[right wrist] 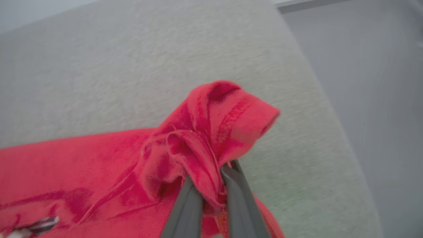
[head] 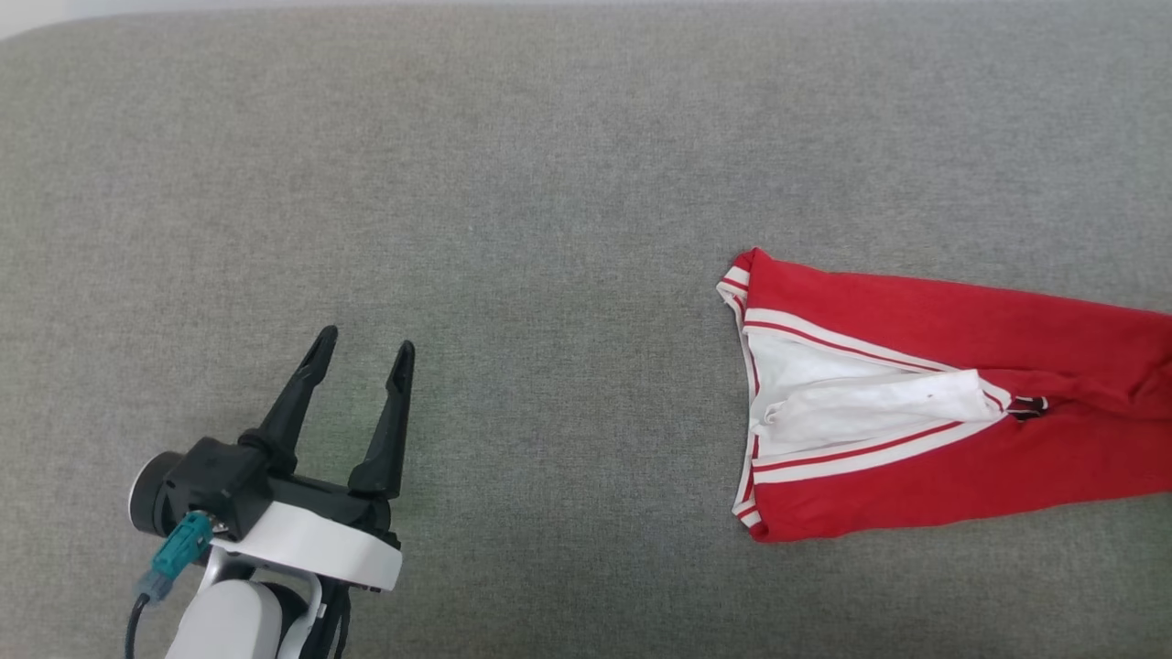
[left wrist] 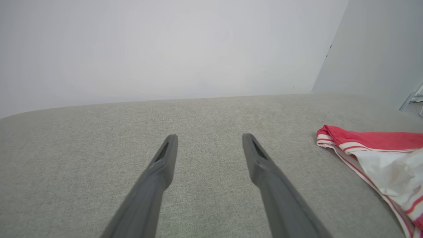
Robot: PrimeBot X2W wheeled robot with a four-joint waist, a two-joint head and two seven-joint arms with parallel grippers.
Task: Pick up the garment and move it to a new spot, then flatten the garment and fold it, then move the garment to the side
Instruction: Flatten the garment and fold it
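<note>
The garment [head: 961,320] lies on the grey bench [head: 549,183] at the right of the head view and runs off that edge. Its striped opening faces the middle, with white lining showing inside. The left tool [head: 364,343] is at the lower left, well apart from the cloth, its 2 fingers spread and released with nothing between them. The left wrist view adds a pale wall behind the bench and the garment's striped hem at its right side. The right wrist view, somewhat blurred, gives the grip itself. There the right tool [right wrist: 211,185] is clenched on a bunched red fold, which peaks above the fingers near the bench's edge.
</note>
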